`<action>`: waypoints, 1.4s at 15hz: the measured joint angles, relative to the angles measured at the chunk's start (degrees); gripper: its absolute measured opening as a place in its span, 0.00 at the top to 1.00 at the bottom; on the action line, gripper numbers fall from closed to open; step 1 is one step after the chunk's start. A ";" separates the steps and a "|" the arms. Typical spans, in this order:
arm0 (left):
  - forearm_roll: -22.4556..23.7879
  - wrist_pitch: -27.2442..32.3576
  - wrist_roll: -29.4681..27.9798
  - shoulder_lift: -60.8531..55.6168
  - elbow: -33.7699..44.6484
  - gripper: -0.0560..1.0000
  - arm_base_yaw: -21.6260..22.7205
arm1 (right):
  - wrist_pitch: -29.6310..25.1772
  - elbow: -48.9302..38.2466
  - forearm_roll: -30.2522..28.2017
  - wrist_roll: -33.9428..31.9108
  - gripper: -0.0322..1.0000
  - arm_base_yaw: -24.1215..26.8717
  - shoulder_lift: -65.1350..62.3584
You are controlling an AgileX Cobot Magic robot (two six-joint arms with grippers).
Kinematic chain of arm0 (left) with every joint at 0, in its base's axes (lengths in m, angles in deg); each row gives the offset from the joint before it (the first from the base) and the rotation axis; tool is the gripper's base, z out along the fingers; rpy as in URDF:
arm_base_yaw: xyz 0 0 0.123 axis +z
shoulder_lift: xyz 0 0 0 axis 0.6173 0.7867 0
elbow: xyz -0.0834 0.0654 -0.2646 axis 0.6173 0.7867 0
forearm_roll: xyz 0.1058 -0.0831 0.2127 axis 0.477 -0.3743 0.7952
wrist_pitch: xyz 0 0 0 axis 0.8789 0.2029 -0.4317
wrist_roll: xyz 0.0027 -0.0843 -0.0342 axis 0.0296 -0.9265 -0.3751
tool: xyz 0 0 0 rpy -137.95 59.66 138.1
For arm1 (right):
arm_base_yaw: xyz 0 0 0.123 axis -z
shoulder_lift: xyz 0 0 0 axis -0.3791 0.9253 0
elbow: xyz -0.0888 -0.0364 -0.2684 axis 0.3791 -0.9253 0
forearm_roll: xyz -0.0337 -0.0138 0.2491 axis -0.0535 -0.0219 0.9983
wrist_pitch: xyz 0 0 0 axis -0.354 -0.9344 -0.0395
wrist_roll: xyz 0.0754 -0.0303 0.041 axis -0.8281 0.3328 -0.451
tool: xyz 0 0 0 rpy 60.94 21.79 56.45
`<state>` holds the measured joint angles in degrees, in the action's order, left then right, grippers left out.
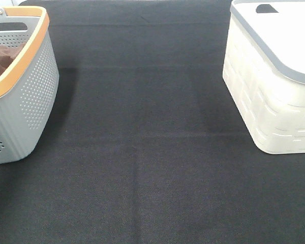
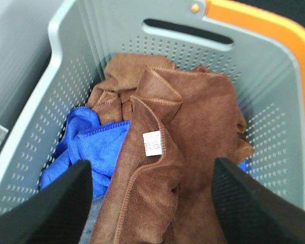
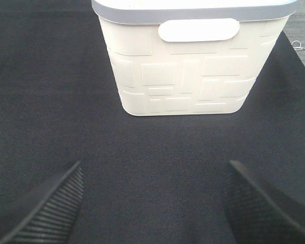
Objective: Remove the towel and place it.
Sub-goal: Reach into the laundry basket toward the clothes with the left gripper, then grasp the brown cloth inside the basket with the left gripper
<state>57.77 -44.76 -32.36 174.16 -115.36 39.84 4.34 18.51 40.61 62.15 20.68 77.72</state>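
The towel (image 2: 193, 122), reddish-brown with a stitched hem and a small white tag (image 2: 152, 143), lies folded over on top of other cloths inside the grey basket (image 2: 274, 107). My left gripper (image 2: 151, 170) hangs open just above it, one black finger on each side, holding nothing. In the exterior high view a patch of brown cloth (image 1: 2, 58) shows inside the grey, orange-rimmed basket (image 1: 35, 86) at the far left; neither gripper appears there. My right gripper (image 3: 155, 168) is open and empty over the black table cover, facing the white basket (image 3: 183, 76).
A blue cloth (image 2: 86, 142) and a bunched brown cloth (image 2: 119, 84) lie beside and under the towel. The white basket (image 1: 269, 101) with a grey rim stands at the right. A black mat (image 1: 142, 152) covers the table between the two baskets.
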 joint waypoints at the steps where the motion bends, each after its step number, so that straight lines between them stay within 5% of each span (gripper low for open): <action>1: 0.00 1.55 0.00 2.86 -2.64 0.34 0.00 | 0.00 0.00 0.00 0.00 0.27 0.00 0.00; 8: -0.06 16.33 1.15 19.65 -22.29 0.34 0.06 | 0.00 0.00 0.00 0.00 0.27 0.00 0.00; 11: -6.13 22.80 1.78 26.24 -30.02 0.34 2.92 | 0.00 0.00 0.00 0.00 0.27 0.00 0.00; 16: -11.86 17.30 2.58 29.34 -30.71 0.34 4.41 | 0.00 0.00 0.00 0.00 0.27 0.00 0.00; 21: -12.38 14.55 3.21 32.95 -30.71 0.34 4.41 | 0.00 0.00 0.00 0.00 0.27 0.00 0.00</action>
<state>45.40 -30.20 -29.15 207.11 -146.07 44.25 4.34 18.51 40.61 62.15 20.68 77.72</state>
